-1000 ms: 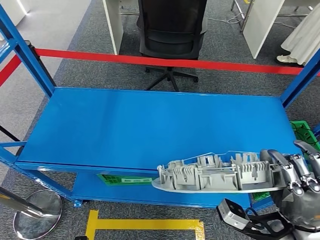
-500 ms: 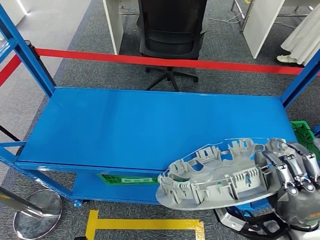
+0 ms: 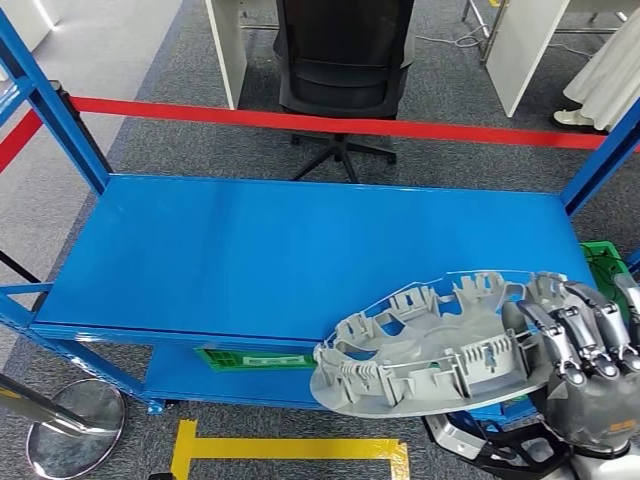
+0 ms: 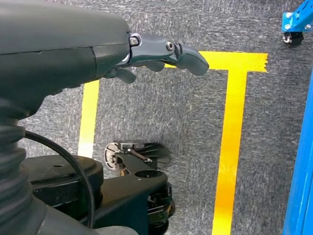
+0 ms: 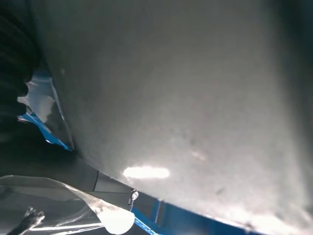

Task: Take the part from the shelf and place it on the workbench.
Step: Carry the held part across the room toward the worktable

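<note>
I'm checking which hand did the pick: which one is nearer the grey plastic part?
Right. The right hand grips the grey part at its end; the left hand hangs over the floor tape, apart from it.

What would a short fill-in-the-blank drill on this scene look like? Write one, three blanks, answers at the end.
1. The grey part is held by the robot's ____ hand.
2. The shelf under the part is painted ____.
3. The left hand hangs over floor tape coloured ____.

Missing words: right; blue; yellow
</note>
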### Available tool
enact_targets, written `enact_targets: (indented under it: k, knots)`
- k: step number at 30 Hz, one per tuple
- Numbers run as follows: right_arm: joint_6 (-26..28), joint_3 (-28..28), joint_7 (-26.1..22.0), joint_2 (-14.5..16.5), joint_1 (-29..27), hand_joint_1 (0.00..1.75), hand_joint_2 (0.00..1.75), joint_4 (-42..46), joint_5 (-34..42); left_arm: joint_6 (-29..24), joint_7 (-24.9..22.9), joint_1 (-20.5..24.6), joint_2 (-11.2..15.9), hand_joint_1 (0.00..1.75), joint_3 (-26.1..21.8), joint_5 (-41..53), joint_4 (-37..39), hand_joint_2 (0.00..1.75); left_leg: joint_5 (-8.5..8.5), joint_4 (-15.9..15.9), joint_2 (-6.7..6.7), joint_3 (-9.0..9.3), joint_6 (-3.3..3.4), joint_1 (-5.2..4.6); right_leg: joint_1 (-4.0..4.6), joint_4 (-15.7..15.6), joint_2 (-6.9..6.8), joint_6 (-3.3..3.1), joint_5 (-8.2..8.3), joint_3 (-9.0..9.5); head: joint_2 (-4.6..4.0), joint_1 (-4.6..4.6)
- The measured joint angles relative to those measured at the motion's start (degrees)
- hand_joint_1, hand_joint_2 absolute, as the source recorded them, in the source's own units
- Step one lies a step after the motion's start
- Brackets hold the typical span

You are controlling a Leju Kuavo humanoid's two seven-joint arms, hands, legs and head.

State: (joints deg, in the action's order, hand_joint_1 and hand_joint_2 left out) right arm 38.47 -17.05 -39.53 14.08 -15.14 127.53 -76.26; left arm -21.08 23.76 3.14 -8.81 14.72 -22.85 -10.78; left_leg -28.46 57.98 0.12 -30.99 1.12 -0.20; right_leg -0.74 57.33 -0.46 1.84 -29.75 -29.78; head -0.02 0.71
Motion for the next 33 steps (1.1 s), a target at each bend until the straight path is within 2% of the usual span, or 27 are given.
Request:
enact_targets:
  k: [12,15,17,18,19,21,22,23,24,25,26,28,29,30,32,33]
  knots:
    - [0.00,3.17,-0.02,-0.06,-0.10,1.75,1.75,2.69,-1.30,-1.03,0.68,0.00,-0.46,0.00,-0.10,-0.60,0.00,1.75,-0.14,0.28,-0.02,-0.06,0.20,-0.27,-0.23,-0.11,-0.03,0.13,0.07,0.00,0.00,-0.01]
    - [0.00,4.30,-0.03,-0.12,-0.12,1.75,1.75,3.82,-1.72,-0.88,0.72,0.00,-0.48,0.00,-0.13,-0.60,0.00,1.75,-0.15,0.36,-0.03,-0.09,0.44,-0.48,-0.43,-0.20,-0.03,0.42,0.23,0.04,0.00,-0.02]
    - [0.00,4.85,-0.03,-0.16,-0.15,1.75,1.75,4.42,-1.84,-0.68,0.73,0.02,-0.54,0.00,-0.14,-0.60,0.00,1.75,0.37,-0.25,0.05,0.04,0.91,-0.38,-0.46,-0.14,0.01,0.79,0.10,-0.04,0.00,-0.01]
    - [0.00,5.02,-0.02,-0.19,-0.16,1.75,1.75,4.65,-1.83,-0.60,0.75,0.05,-0.60,0.00,-0.15,-0.60,0.00,1.75,0.75,-0.70,0.12,0.16,1.24,-0.25,-0.43,0.59,0.08,0.91,-0.71,-0.42,0.00,0.05]
    - [0.00,5.15,-0.02,-0.23,-0.16,1.75,1.75,4.81,-1.78,-0.50,0.77,0.09,-0.68,0.00,-0.15,-0.60,0.00,1.75,1.09,-1.13,0.20,0.22,1.54,-0.10,-0.40,2.38,0.16,0.95,-2.18,-1.23,0.00,0.14]
    - [0.00,5.31,-0.01,-0.33,-0.24,1.75,1.75,4.95,-1.60,-0.37,0.80,0.11,-0.81,0.00,-0.16,-0.60,0.00,1.75,1.44,-1.34,0.26,0.12,1.82,-0.04,-0.40,9.26,0.28,1.01,-6.11,-4.20,0.00,0.27]
    - [0.00,5.37,-0.01,-0.38,-0.31,1.75,1.75,4.96,-1.48,-0.33,0.80,0.10,-0.85,0.00,-0.16,-0.60,0.00,1.75,1.50,-1.29,0.26,-0.01,1.82,-0.05,-0.42,12.91,0.30,1.08,-7.41,-5.75,0.00,0.28]
    - [0.00,5.41,-0.01,-0.42,-0.37,1.75,1.75,4.96,-1.38,-0.31,0.80,0.09,-0.87,0.00,-0.17,-0.60,0.00,1.75,1.53,-1.23,0.27,-0.08,1.78,-0.04,-0.47,15.23,0.29,1.18,-7.68,-6.73,0.00,0.29]
    - [0.00,5.44,-0.02,-0.44,-0.42,1.75,1.75,4.96,-1.28,-0.27,0.80,0.09,-0.89,0.00,-0.18,-0.59,0.00,1.75,1.56,-1.15,0.26,-0.13,1.72,0.01,-0.55,15.55,0.29,1.29,-6.82,-6.83,0.00,0.29]
    - [0.00,5.46,-0.02,-0.46,-0.44,1.75,1.75,4.96,-1.21,-0.24,0.80,0.10,-0.93,0.00,-0.18,-0.58,0.00,1.75,1.55,-1.02,0.25,-0.15,1.62,0.10,-0.69,13.72,0.27,1.41,-5.03,-5.94,0.00,0.28]
    - [0.00,5.48,-0.02,-0.48,-0.44,1.75,1.75,4.97,-1.17,-0.20,0.80,0.11,-0.97,0.00,-0.19,-0.58,0.00,1.75,1.48,-0.77,0.22,-0.21,1.40,0.22,-0.89,10.21,0.25,1.57,-2.86,-4.27,0.00,0.29]
    - [0.00,5.54,-0.02,-0.49,-0.44,1.75,1.75,5.01,-1.15,-0.18,0.80,0.15,-1.02,0.00,-0.19,-0.58,0.00,1.75,1.29,0.06,0.10,-0.69,0.62,0.23,-0.98,4.06,0.42,1.76,-0.40,-0.97,0.01,0.37]
    - [0.00,5.56,-0.02,-0.50,-0.45,1.75,1.75,5.04,-1.14,-0.18,0.79,0.18,-1.03,0.00,-0.19,-0.57,0.00,1.75,1.28,0.55,0.04,-1.04,0.19,0.16,-0.95,2.48,0.56,1.74,-0.16,-0.20,0.01,0.40]
    - [0.00,5.62,-0.03,-0.50,-0.49,1.75,1.75,5.08,-1.11,-0.19,0.79,0.20,-1.03,0.00,-0.19,-0.57,0.00,1.75,1.40,0.92,-0.02,-1.42,-0.22,0.08,-0.81,2.26,0.74,1.55,-0.44,-0.13,0.01,0.44]
    - [0.00,5.76,-0.03,-0.50,-0.58,1.75,1.75,5.11,-0.91,-0.19,0.78,0.20,-1.03,0.00,-0.19,-0.56,0.01,1.75,1.55,1.36,-0.06,-1.95,-0.87,0.13,-0.86,2.22,0.78,0.76,-0.37,-0.94,0.00,0.44]
    - [0.00,5.85,-0.03,-0.50,-0.61,1.75,1.75,5.11,-0.77,-0.19,0.78,0.20,-1.01,0.00,-0.19,-0.56,0.02,1.75,0.89,1.90,-0.06,-2.35,-1.21,0.19,-0.90,2.24,0.71,0.18,-0.15,-1.35,0.00,0.40]
